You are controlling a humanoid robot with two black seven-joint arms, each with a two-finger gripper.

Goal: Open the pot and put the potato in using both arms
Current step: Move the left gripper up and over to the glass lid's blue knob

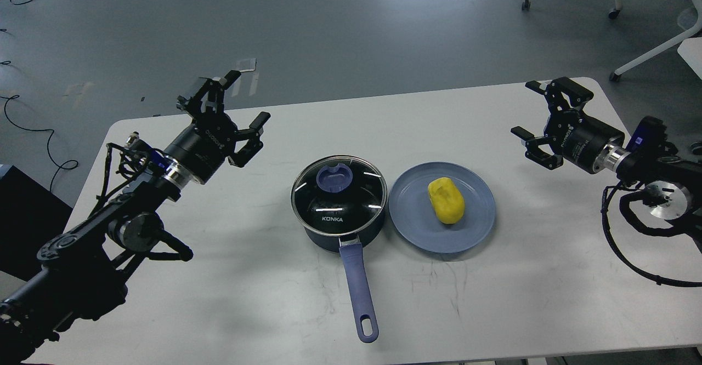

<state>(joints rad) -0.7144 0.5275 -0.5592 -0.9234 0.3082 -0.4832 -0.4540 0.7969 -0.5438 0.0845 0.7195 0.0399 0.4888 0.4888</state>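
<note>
A dark blue pot (pixel 339 203) stands mid-table with its glass lid (pixel 338 189) on, blue knob (pixel 335 178) on top, and its long blue handle (pixel 359 291) pointing toward me. A yellow potato (pixel 446 200) lies on a blue plate (pixel 411 211) just right of the pot. My left gripper (pixel 233 104) is open and empty, raised to the upper left of the pot. My right gripper (pixel 529 110) is open and empty, to the far right of the plate.
The white table (pixel 493 310) ends at a rounded far edge. Beyond it lies grey floor with cables at the far left and chair legs (pixel 647 52) at the far right.
</note>
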